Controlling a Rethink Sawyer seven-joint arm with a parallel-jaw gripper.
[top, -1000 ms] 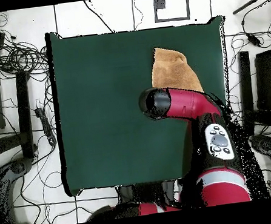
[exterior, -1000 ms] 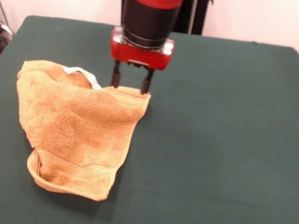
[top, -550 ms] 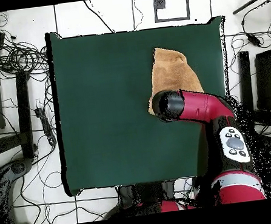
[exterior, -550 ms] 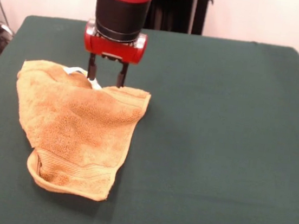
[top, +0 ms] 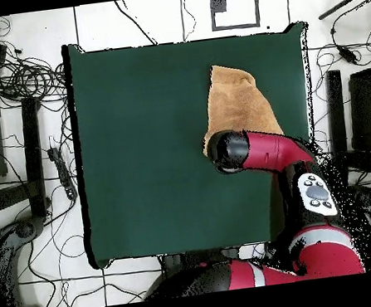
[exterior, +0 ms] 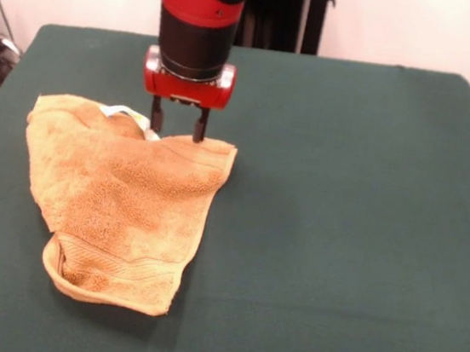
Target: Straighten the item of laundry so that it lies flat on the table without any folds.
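hovering over the far edge of the towel (exterior: 125,201), the claw (exterior: 177,129) had its two fingers spread apart with nothing between them, tips at or just above the cloth near the far right corner. the towel sat on the left part of the desk (exterior: 344,198) in the front view, bunched into a rough triangle, with the near end folded over into a banded flap and a small white tag loop (exterior: 129,115) on the far edge just beside the claw. in the overhead view the arm (top: 260,151) covered the towel's near edge, so contact could not be confirmed there.

judged step: picking up the far edge or corner to pull the cloth open. doing it well probably meant dropping straight down so one finger went each side of the hem, pinching only the top layer rather than the whole stack, and avoiding the tag loop. a low, slow drag away from the bunched end would likely unfold it; lifting high risked dragging the whole towel or making new creases.
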